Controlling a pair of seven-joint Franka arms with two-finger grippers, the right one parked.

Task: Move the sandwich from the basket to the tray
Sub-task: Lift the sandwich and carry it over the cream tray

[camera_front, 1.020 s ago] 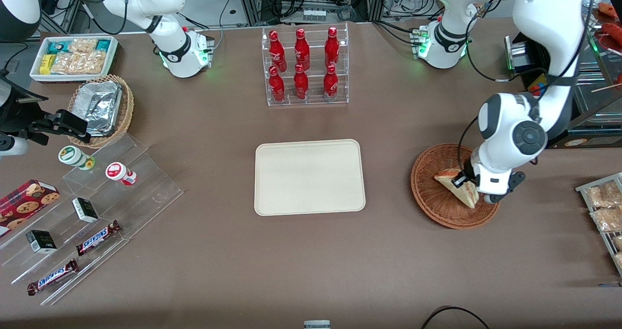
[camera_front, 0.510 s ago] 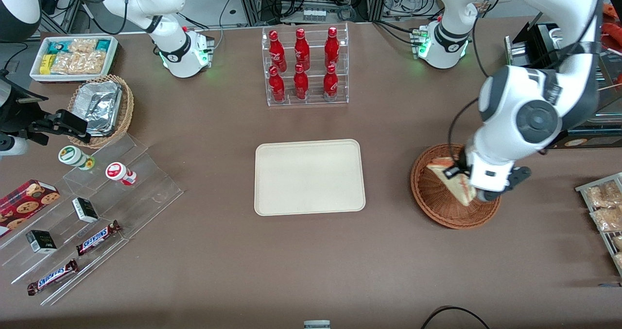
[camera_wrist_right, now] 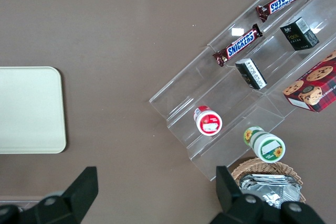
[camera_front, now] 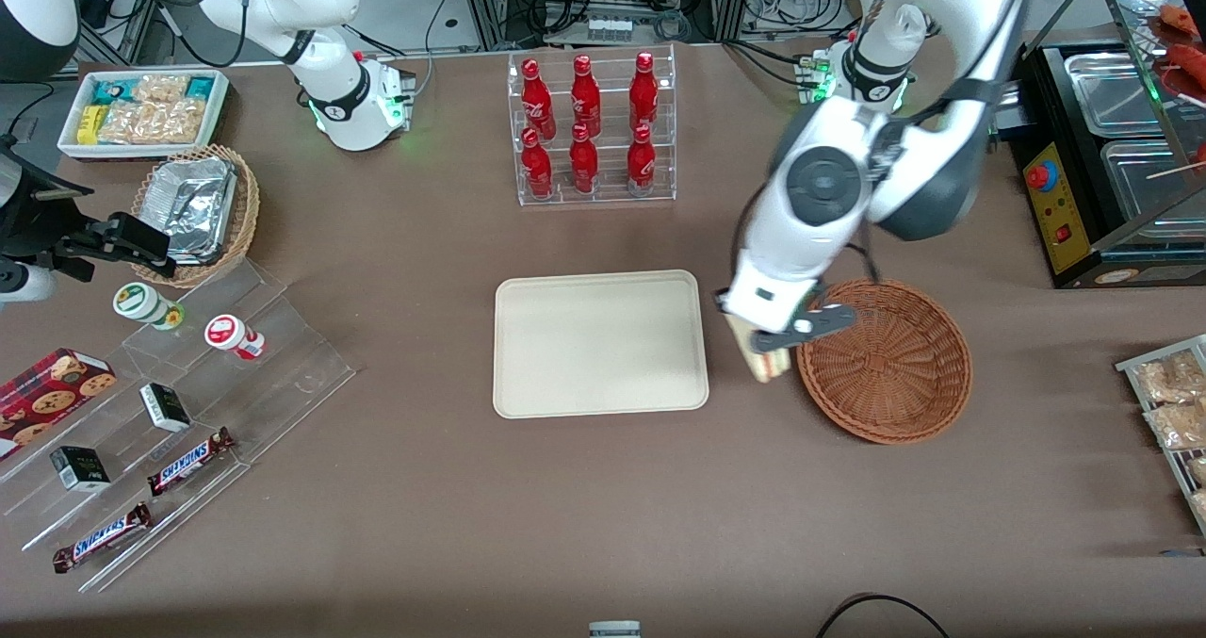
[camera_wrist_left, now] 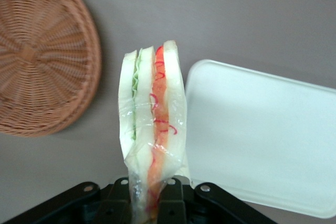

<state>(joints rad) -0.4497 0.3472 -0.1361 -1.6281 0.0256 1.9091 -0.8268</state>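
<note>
Sandwich [camera_wrist_left: 152, 129] now out of basket [camera_front: 886, 360], in jaws' grip beside tray [camera_front: 600, 343].

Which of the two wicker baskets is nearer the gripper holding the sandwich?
The reddish-brown basket, empty, right beside the gripper and its sandwich. The tan basket holds foil containers at the parked arm's end.

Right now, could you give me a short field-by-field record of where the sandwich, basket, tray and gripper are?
sandwich: hanging from the gripper, above the table between basket and tray
gripper: shut on the sandwich, raised over the gap beside the tray
basket: no sandwich in it
tray: nothing on it
task stage: sandwich lifted out, not yet placed
</note>
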